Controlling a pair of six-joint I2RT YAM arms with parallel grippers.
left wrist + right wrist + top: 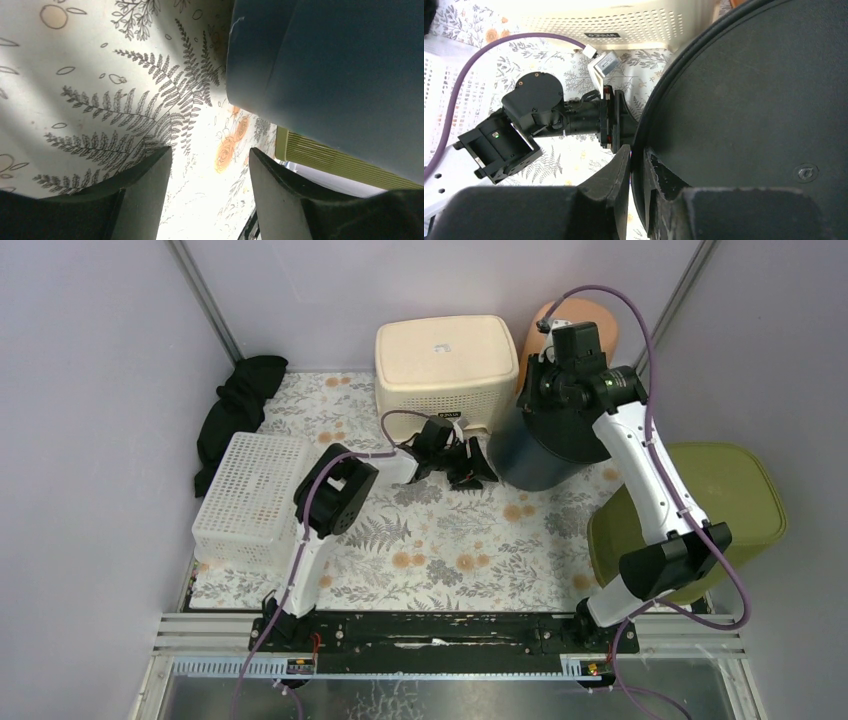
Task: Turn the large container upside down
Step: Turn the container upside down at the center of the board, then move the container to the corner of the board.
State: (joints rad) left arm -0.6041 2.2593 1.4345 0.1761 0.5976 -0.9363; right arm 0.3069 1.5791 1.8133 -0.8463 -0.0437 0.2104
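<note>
1. Top external view: the large container (535,455), a dark, smooth-walled cylinder, stands far right of centre on the floral tablecloth (440,540), just to the right of the perforated cream basket (445,360). The right gripper (556,400) sits at its far upper edge. The left gripper (472,462) is just beside its left wall. Both arms are close, but only the right has contact. The cylinder's long axis runs roughly upright, perhaps leaning. I cannot tell for sure.
2. Left wrist view: the two fingers stand well apart with only patterned cloth between them, so this gripper holds nothing. The container's matt blue-grey wall fills the upper right, ahead and to the right of the fingertips. A ribbed olive tub (320,155) shows behind it.
3. Right wrist view: the jaws are narrow, pinched on the container's thin rim, one finger inside and one outside. Beyond lies a flat dark disc with a small fitting. Whether it is the inner floor or a recessed base is unclear. My judgement is that the flip turns on this rim grip, with the left gripper free to brace the wall
</note>
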